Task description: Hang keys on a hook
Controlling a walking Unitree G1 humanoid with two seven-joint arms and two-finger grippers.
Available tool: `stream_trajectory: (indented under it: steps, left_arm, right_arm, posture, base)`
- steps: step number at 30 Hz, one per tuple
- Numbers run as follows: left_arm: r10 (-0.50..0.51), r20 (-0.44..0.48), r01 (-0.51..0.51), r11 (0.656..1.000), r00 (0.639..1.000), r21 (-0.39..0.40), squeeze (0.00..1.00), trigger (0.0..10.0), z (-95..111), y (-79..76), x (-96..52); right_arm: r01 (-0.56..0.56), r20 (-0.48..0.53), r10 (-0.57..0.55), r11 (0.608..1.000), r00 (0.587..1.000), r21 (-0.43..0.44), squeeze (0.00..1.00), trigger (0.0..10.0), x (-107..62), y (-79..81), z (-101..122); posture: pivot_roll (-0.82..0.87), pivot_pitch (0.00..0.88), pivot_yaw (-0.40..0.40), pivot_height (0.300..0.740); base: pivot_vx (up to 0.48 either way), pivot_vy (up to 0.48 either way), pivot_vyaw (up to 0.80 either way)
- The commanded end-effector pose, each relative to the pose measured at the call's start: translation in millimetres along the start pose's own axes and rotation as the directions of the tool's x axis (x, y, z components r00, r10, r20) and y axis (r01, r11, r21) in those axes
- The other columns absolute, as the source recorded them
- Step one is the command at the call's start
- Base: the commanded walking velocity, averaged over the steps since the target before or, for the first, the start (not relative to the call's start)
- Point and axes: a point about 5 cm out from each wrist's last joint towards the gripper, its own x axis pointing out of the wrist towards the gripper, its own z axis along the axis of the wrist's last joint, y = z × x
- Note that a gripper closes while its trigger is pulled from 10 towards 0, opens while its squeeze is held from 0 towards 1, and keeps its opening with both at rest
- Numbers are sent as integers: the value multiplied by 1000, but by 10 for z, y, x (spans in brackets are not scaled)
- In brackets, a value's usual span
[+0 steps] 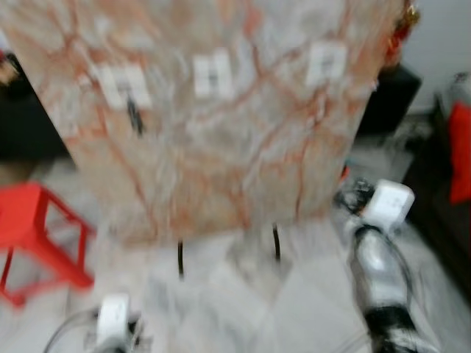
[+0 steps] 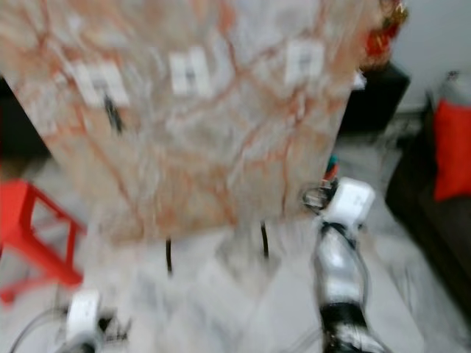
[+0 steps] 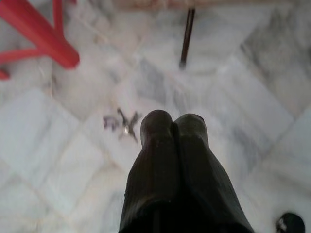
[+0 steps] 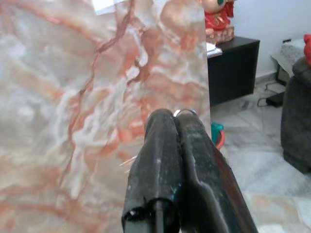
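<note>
Currently right gripper (image 4: 175, 119), raised at four o'clock of the marble board (image 1: 213, 125), pinches the keys (image 4: 184, 112) by their ring, left gripper (image 3: 172, 124) closed, empty; risk: blur from walking, ring missing the hook (image 1: 134, 116).

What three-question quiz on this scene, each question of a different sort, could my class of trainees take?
1. True or false: the red stool stands on the robot's right.
2. How many white plates are on the marble panel? A two, B three, C five.
3. Fill in: the left end effector, fingers shut, points down at the ____.
Key: 1 false; 2 B; 3 floor.
</note>
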Motion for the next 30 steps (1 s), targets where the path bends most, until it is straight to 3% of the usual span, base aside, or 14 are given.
stream_trajectory:
  steps: [1, 20, 25, 30]
  left_arm:
    - [-26, 24, 26, 1000, 999, -10, 0, 10000, 56, -94, 29]
    - [-29, 5, 29, 999, 1000, -20, 0, 10000, -5, -114, 15]
    - [-29, 2, 29, 999, 1000, -35, 0, 10000, -42, -101, -2]
    - [-27, -26, 26, 999, 999, -40, 0, 10000, -106, -89, -23]
  right_arm:
    - [50, 18, -49, 999, 999, -11, 0, 10000, 10, -167, 43]
    - [62, 9, -62, 998, 998, -8, 0, 10000, 16, -153, 23]
    - [64, 13, -64, 998, 998, -16, 0, 10000, 11, -147, 21]
    - [113, 46, -110, 991, 993, -78, 0, 10000, -1, -181, 50]
  posture:
    - [-45, 0, 4, 740]
    - [-42, 0, -1, 740]
    - [-37, 0, -7, 740]
    - [-38, 0, -2, 740]
  base:
    - [390, 0, 0]
    - [395, 0, 0]
    - [0, 0, 0]
    - [0, 0, 0]
